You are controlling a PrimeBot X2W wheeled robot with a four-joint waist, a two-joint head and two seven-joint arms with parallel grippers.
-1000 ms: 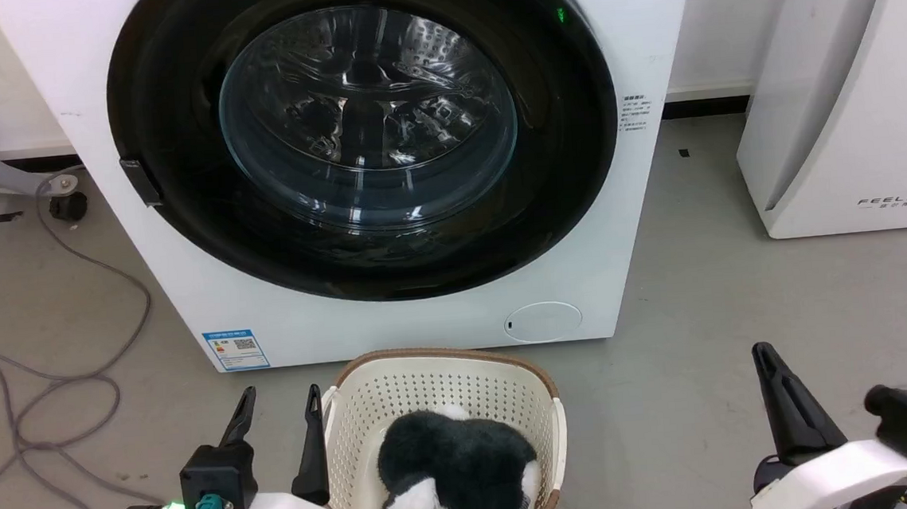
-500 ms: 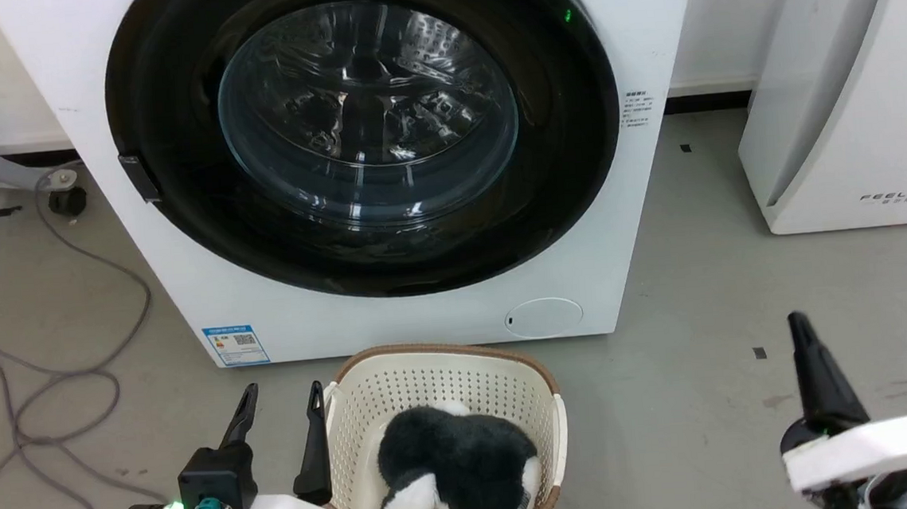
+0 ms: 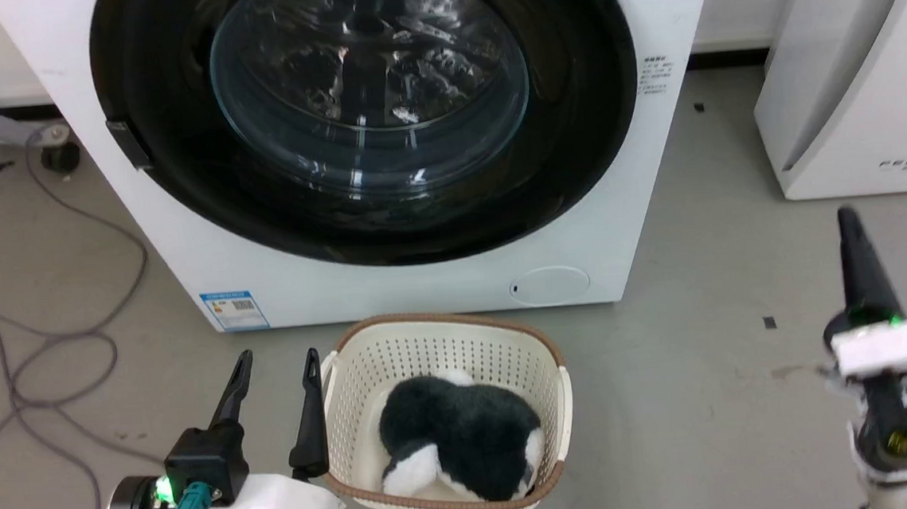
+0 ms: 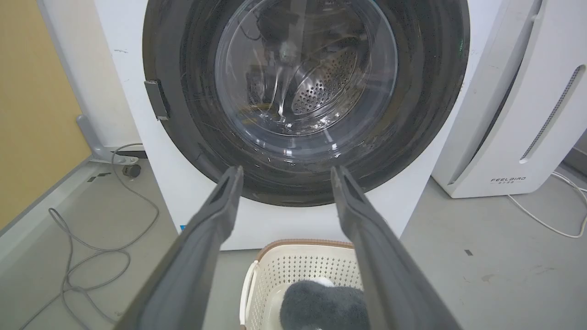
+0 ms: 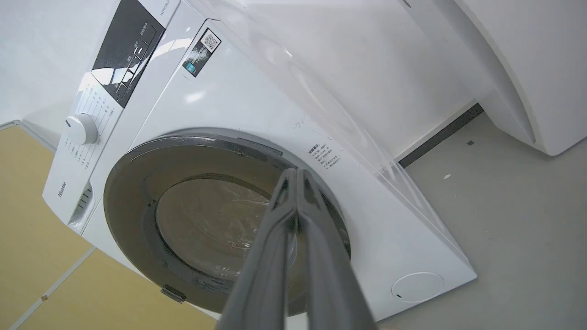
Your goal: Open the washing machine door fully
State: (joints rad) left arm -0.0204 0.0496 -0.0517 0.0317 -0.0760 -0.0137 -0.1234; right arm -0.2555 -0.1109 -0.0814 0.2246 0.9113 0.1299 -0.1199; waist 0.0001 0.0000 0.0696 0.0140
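Door point(image 3: 366, 93) is shut, flush on the front of the washing machine point(image 3: 182, 249). Nothing is touching it, so opening hasn't started.

Left pincer point(image 3: 278, 353) is wide and empty, low in front of the machine's lower left. Looks parked, out of the door's path.

Right pincer point(image 5: 293, 173) has its fingers pressed together with nothing between them. It's off the machine's right front corner, aimed at the door. My guess is it's closed to work as a slim hook for getting behind the door rim.

There's a dark tab point(image 3: 127, 145) on the door's left edge. Can't tell whether it's the handle or the hinge, and the approach side depends on that.

Basket point(image 3: 442, 317) with a plush toy point(image 3: 458, 438) sits right in front of the machine, below the door. The swing probably clears it, but an arm coming in low might clip it.
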